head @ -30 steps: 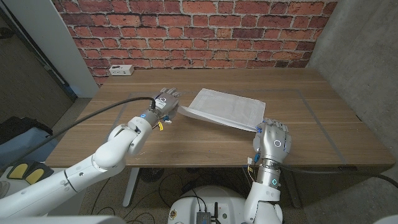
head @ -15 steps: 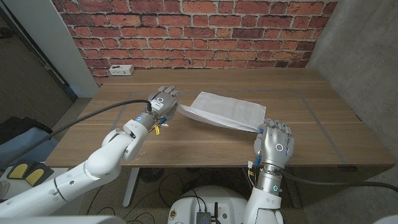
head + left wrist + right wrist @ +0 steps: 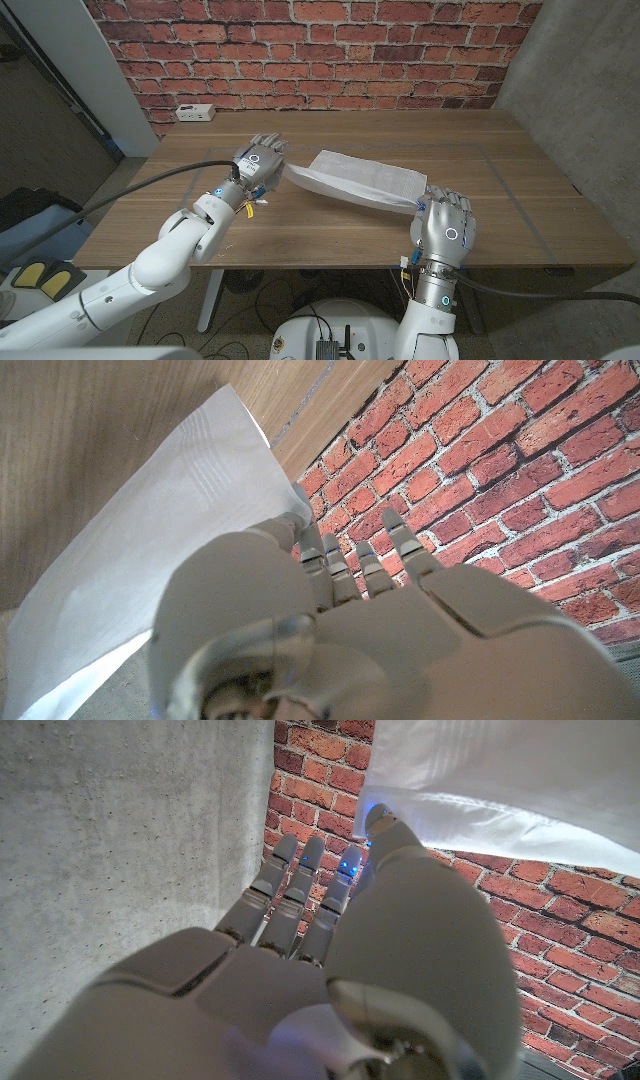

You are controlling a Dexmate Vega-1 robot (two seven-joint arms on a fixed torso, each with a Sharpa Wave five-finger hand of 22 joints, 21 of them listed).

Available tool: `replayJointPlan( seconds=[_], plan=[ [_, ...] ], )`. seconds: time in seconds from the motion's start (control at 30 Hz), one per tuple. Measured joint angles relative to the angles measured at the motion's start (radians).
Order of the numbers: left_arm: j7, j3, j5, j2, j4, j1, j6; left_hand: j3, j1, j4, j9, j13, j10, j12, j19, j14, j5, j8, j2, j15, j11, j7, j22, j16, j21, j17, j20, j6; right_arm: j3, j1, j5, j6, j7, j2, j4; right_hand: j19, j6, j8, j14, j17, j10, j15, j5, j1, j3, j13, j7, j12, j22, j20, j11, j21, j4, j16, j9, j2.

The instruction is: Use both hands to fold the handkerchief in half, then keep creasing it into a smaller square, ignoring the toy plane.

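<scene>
Head view: handkerchief point(image 3: 358, 178) edges pinched, left hand point(image 3: 262, 163), right hand point(image 3: 446, 225).

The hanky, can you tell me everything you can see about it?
The hanky is plain white cloth with a faint woven border. It lies doubled over near the middle of the wooden table, its near edge lifted. The left hand grips one corner and the right hand grips the other.

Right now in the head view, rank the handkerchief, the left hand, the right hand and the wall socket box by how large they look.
1. handkerchief, clearly largest.
2. and 3. right hand and left hand: the right looks a bit bigger, but it sits nearer the camera, so I won't rank them.
4. socket box, smallest.
</scene>
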Motion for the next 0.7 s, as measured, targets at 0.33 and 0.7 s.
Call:
replayJointPlan(
  seconds=[0.33,0.7],
  plan=[
    [-0.033,0.004,0.016,-0.024,0.005,-0.025,0.001,0.000,-0.005,-0.009,0.020,0.004,0.000,0.000,0.000,0.000,0.000,0.024,-0.005,0.000,0.000,0.000,0.000,0.000,0.000,-0.002,0.000,-0.004,0.016,0.022,-0.018,0.011,0.064,-0.019,-0.003,0.000,0.004,-0.003,0.000,-0.005,0.000,0.000,0.000,-0.006,-0.001,0.000,-0.004,0.000,0.000,0.000,0.000,0.000,0.000,-0.008,0.000,0.006],
    [-0.095,0.039,0.038,-0.060,0.030,-0.089,-0.015,-0.004,-0.007,-0.013,0.023,0.009,0.000,0.000,0.000,-0.006,0.000,0.035,-0.007,0.005,0.000,0.000,0.000,0.000,0.008,-0.003,0.000,-0.004,0.043,0.038,-0.016,0.035,0.119,-0.040,-0.004,0.000,0.003,-0.004,0.004,-0.005,0.000,-0.004,0.000,-0.006,-0.005,0.000,-0.004,0.000,0.000,0.000,0.000,0.000,0.002,-0.008,0.000,0.006]
  ],
)
